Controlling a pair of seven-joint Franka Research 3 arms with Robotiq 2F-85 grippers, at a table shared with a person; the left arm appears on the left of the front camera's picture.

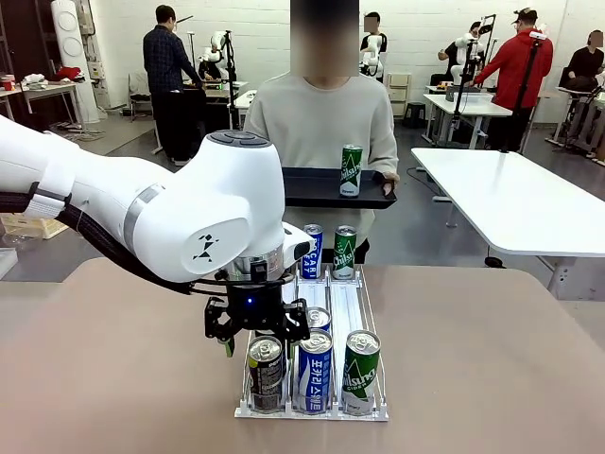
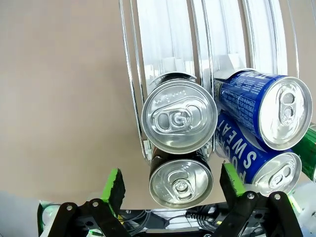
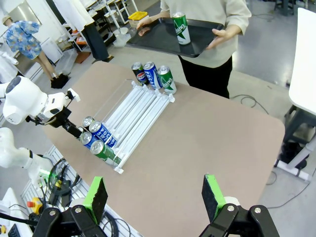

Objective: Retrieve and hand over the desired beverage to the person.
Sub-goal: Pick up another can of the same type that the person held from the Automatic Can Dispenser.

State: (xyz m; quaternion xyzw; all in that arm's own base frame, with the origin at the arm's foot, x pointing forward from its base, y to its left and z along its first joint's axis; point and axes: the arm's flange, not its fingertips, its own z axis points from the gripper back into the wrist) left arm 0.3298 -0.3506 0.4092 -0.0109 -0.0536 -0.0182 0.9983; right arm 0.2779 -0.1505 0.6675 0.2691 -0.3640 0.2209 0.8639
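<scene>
**Dark can** (image 1: 266, 375): at the near end of the rack's left lane, 7 o'clock on the rack (image 1: 312, 413) in the front view. Long axis about vertical with a slight lean. The silver pull-tab lid points up, straight at the left wrist camera. Label not legible.

**Left gripper** (image 2: 173, 183): directly over that can. Fingers apart, green pads (image 2: 114, 183) one either side of the lid with a gap showing on both sides. Nothing clamped.

**Rack:** clear, three lanes, on the tan table (image 1: 492, 359).
- Left lane: a second silver-lidded can (image 2: 179, 116) touches the dark can at its 12 o'clock in the left wrist view.
- Middle lane: two blue cans (image 2: 261, 108), one behind the other, with white "SWEAT" readable on the nearer.
- Right lane, near end: green can (image 1: 360, 372) with white "Chilsung" script.
- Far end, 12 o'clock: three upright cans side by side, a Pepsi can (image 3: 140, 74), a far blue can (image 3: 150, 74) and a far green can (image 3: 166, 79).

**Person** (image 1: 321, 123): stands at the table's far side, 12 o'clock from the rack, in a grey sweatshirt. Both hands hold a black tray (image 1: 312, 187). One upright tray can (image 1: 351, 170), green with the same script, stands toward the tray's 3 o'clock side.

**Right gripper** (image 3: 154, 197): fingers wide apart, holding nothing. It is well apart from the rack, which lies at its 10 o'clock in the right wrist view.
</scene>
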